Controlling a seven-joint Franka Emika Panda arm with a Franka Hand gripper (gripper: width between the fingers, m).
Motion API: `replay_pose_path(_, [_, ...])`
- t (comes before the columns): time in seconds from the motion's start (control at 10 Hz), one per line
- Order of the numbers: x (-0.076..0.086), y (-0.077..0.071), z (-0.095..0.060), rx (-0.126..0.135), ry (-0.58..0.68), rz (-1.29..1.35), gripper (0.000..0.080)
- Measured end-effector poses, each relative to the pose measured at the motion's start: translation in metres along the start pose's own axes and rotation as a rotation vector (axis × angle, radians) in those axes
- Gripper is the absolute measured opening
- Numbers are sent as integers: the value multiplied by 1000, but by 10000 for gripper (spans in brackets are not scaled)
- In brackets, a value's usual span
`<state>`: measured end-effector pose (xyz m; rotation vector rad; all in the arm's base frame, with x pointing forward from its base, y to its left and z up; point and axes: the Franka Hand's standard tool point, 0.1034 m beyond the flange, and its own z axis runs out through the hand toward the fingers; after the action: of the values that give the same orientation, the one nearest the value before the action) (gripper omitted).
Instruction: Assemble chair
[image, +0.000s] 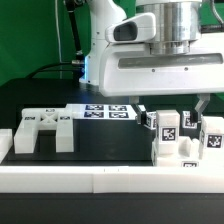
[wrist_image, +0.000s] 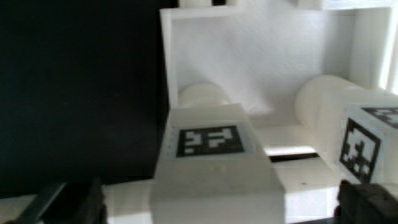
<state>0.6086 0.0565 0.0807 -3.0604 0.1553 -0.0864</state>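
Note:
The chair parts are white chunky pieces with square tags. A cluster of short blocks (image: 166, 132) stands at the exterior view's right, with another tagged piece (image: 211, 135) beside it. A notched frame (image: 45, 128) lies at the exterior view's left. My gripper (image: 172, 107) hangs just above the cluster, open. In the wrist view a tagged block (wrist_image: 214, 140) lies between my spread fingers (wrist_image: 68, 203), which do not touch it; my gripper (wrist_image: 217, 206) is empty. A second tagged piece (wrist_image: 365, 140) sits beside it, and a flat white panel (wrist_image: 249, 50) lies behind.
The marker board (image: 105, 110) lies flat behind the parts. A long low white border rail (image: 100, 180) runs along the front edge. The table is black. The arm's white body fills the upper exterior view.

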Motion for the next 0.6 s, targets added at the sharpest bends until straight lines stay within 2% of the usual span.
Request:
replay_pose_path(0.3, [0,0,0,0,0,2,286])
replay_pose_path(0.6, [0,1,0,0,0,30,289])
